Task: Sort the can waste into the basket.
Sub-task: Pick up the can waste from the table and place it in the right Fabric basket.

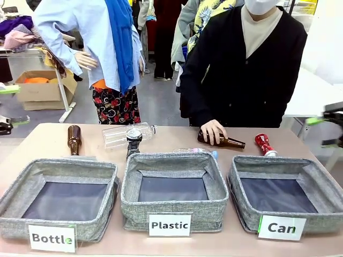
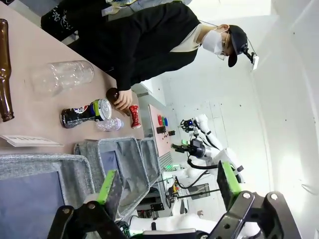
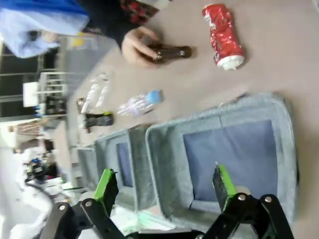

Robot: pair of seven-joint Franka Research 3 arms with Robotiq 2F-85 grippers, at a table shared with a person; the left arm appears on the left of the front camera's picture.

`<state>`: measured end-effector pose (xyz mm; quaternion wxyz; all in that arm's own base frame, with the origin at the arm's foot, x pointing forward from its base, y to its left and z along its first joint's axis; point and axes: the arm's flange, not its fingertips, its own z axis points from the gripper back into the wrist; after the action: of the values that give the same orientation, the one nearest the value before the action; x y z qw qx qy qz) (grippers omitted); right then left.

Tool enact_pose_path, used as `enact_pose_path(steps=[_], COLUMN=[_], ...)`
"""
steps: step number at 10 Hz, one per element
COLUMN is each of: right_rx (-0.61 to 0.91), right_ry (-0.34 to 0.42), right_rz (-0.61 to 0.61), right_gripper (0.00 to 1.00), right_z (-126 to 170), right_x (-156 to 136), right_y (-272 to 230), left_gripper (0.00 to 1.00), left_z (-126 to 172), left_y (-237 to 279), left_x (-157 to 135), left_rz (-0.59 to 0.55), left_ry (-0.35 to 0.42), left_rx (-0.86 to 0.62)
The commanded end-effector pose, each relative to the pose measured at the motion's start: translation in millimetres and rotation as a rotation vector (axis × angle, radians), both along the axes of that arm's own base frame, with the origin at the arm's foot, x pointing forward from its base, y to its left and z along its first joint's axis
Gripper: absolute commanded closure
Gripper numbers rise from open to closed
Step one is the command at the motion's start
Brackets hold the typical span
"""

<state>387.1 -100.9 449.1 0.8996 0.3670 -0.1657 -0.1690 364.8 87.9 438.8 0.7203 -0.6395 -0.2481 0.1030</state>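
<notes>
The red crushed can (image 1: 263, 144) lies on the table just behind the "Can" basket (image 1: 244, 211), and it also shows from the right wrist as the red can (image 3: 223, 36) beyond that basket's rim (image 3: 164, 149). The black and silver can (image 1: 133, 140) stands behind the "Plastic" basket; from the left wrist the same can (image 2: 85, 112) lies far ahead. My left gripper (image 2: 167, 184) is open and holds nothing, at the table's left edge (image 1: 13, 105). My right gripper (image 3: 164, 183) is open too, hovering off the right edge (image 1: 327, 131) near the back of the "Can" basket.
A person's hand (image 1: 213, 130) rests on a brown bottle (image 1: 228, 141) near the red can. Another brown bottle (image 1: 74, 139), a clear plastic bottle (image 1: 126, 134) and a small blue-capped bottle (image 1: 199, 151) lie behind the "Bottle" (image 1: 10, 206) and "Plastic" (image 1: 128, 201) baskets.
</notes>
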Motion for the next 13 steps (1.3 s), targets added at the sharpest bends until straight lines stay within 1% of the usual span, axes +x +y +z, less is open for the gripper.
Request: enact_pose_path(steps=[1, 2, 3, 4, 5, 6, 7, 8, 9, 10, 11, 12, 13], right_rx=[-0.147, -0.177, -0.264, -0.359, -0.428, -0.459, -0.423, -0.332, -0.231, -0.151, -0.081, 0.002, 0.091], right_ry=[0.099, 0.102, 0.075, 0.052, 0.077, 0.103, 0.05, -0.035, -0.035, -0.005, 0.017, 0.018, 0.001], right_rz=[0.029, 0.016, -0.056, -0.087, -0.053, -0.028, 0.019, 0.004, 0.011, 0.04, 0.094, 0.144, 0.197], right_gripper=[0.0, 0.0, 0.0, 0.0, 0.0, 0.0, 0.0, 0.0, 0.0, 0.0, 0.0, 0.0, 0.0], right_z=[-24.2, -33.1, -40.7, -50.9, -67.6, -82.2, -78.1, -37.6, 4.2, 34.8, 50.9, 59.4, 61.5], right_x=[52.6, 71.7, 87.9, 101.7, 117.5, 127.8, 119.5, 85.0, 45.3, -4.7, -47.6, -83.7, -118.6], right_y=[32.5, 48.5, 56.7, 62.2, 66.3, 70.7, 74.3, 58.0, 21.7, -26.4, -63.8, -97.4, -124.1], left_gripper=[0.0, 0.0, 0.0, 0.0, 0.0, 0.0, 0.0, 0.0, 0.0, 0.0, 0.0, 0.0, 0.0], left_z=[1.1, 1.1, 1.1, 1.1, 1.1, 1.1, 1.1, 1.1, 1.1, 1.1, 1.1, 1.1, 1.1], left_y=[0.7, 0.7, 0.7, 0.7, 0.7, 0.7, 0.7, 0.7, 0.7, 0.7, 0.7, 0.7, 0.7], left_x=[-2.5, -2.5, -2.5, -2.5, -2.5, -2.5, -2.5, -2.5, -2.5, -2.5, -2.5, -2.5, -2.5], left_rz=[-0.011, -0.011, -0.011, -0.011, -0.011, -0.011, -0.011, -0.011, -0.011, -0.011, -0.011, -0.011, -0.011], left_ry=[-0.013, -0.013, -0.013, -0.013, -0.013, -0.013, -0.013, -0.013, -0.013, -0.013, -0.013, -0.013, -0.013], left_rx=[0.003, 0.003, 0.003, 0.003, 0.003, 0.003, 0.003, 0.003, 0.003, 0.003, 0.003, 0.003, 0.003])
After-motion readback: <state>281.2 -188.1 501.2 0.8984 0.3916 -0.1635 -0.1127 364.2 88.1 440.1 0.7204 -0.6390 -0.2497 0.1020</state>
